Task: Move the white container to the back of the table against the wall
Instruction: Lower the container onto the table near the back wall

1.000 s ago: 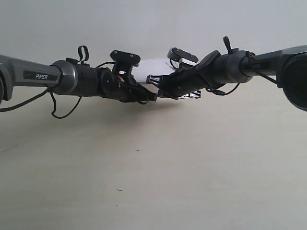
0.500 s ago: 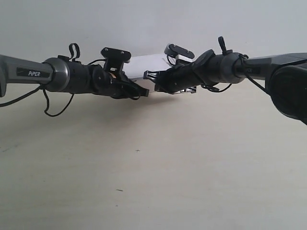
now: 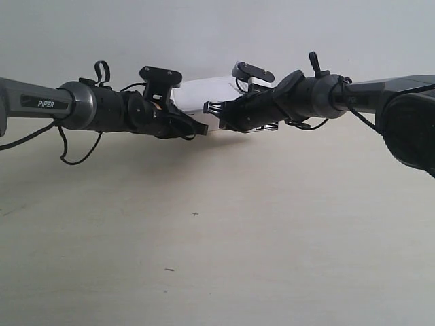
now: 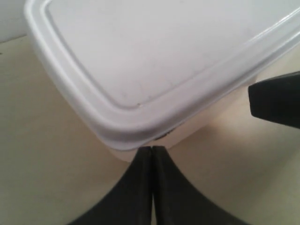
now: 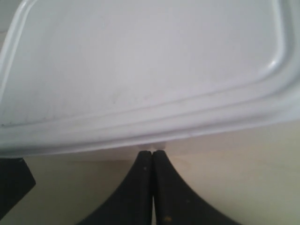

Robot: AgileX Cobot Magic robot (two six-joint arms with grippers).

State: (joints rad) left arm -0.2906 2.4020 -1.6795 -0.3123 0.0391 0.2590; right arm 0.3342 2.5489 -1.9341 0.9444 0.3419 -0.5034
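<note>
The white container [image 3: 202, 93] sits far back on the table [image 3: 258, 231], close to the wall [image 3: 204, 27], half hidden behind both arms. My left gripper [image 4: 152, 149] is shut, its tips touching the box's rounded corner [image 4: 140, 93] just under the rim, beside a tiny dark mark [image 4: 162, 136]. Shut as well, my right gripper [image 5: 152, 152] presses its tips on the box's long side below the lid [image 5: 140, 65]. In the exterior view the left gripper [image 3: 202, 127] comes in from the left and the right gripper [image 3: 211, 109] from the right.
The right gripper's finger [image 4: 276, 104] shows beside the box in the left wrist view. A dark part of the left gripper [image 5: 14, 185] shows in the right wrist view. Loose cables [image 3: 78, 153] hang under the left arm. Tiny specks [image 3: 195, 214] mark the tabletop.
Both arms and the container shifted back toward the wall and slightly leftward between the oldest frame and half a second ago. Since then almost nothing has moved.
</note>
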